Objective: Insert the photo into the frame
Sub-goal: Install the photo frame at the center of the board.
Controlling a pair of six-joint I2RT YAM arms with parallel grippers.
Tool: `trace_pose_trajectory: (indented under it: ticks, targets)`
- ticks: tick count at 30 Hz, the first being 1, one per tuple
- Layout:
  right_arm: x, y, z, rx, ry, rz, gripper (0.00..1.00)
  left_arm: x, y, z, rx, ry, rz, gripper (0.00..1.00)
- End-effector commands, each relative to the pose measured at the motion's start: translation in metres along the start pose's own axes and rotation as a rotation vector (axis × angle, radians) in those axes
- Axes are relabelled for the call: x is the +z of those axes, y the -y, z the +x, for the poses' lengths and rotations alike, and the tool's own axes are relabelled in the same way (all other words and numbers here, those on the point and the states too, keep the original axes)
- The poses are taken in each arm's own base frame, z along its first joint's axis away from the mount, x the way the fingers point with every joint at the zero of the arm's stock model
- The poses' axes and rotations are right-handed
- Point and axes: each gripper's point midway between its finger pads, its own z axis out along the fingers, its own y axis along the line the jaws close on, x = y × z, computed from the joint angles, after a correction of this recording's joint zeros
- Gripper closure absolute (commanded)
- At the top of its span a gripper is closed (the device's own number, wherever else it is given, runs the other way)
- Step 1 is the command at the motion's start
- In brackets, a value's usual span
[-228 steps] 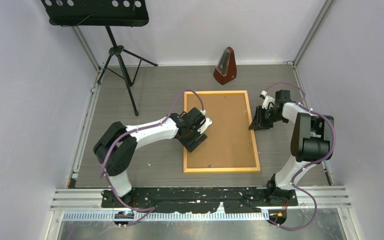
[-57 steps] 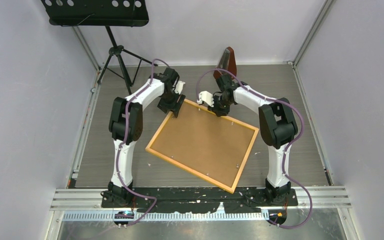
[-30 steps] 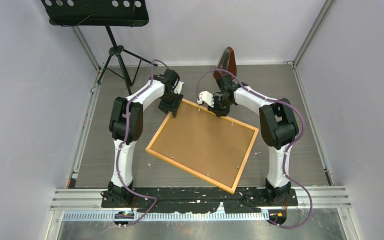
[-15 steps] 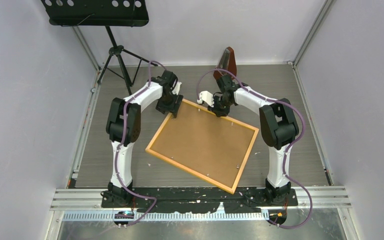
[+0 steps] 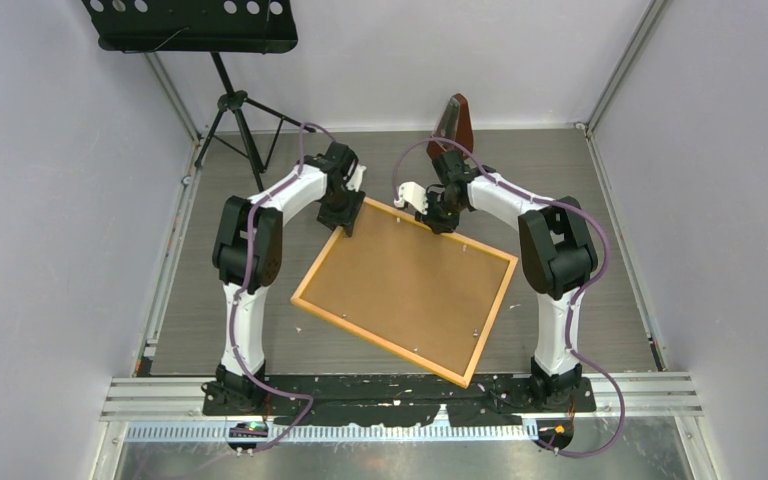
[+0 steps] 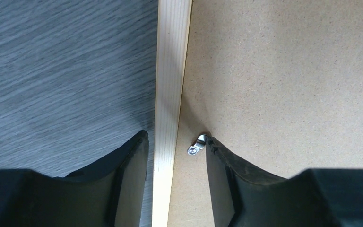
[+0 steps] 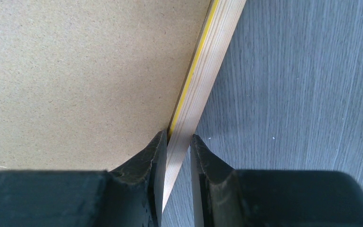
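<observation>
The frame (image 7: 208, 71) has swung askew. The right pincer (image 7: 177, 137) pinches its edge and the left pincer (image 6: 175, 137) straddles it wide, so the frame could pivot free.

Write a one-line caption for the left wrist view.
Left gripper straddles the frame edge, jaws open, one finger beside a small metal clip on the brown backing board.

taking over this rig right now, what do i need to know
Left pincer: open, astride the frame side strip next to a metal tab, not clamped.
Right pincer: shut on the frame's far strip.
Frame lies back-up and skewed on the table, with the brown backing sheet seated in it. The photo is not in view.
Done: frame gripped.
Left, probably: free the backing, lay the photo in, close up.
</observation>
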Motion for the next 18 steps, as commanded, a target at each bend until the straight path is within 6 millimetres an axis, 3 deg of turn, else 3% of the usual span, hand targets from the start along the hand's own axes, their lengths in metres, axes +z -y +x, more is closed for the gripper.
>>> trace_pose_trajectory:
  ticks: [1,12,18]
  targets:
    - [-0.012,-0.013,-0.009,-0.013,0.012,-0.03,0.94,-0.002,-0.008,-0.006,0.0,0.031,-0.04,0.55]
    - [-0.009,-0.017,-0.006,-0.001,0.005,-0.04,0.94,-0.01,-0.014,-0.017,-0.04,0.107,-0.052,0.66]
    - [-0.008,-0.017,-0.004,0.003,-0.001,-0.042,0.94,-0.013,-0.019,-0.013,-0.043,0.103,-0.059,0.71]
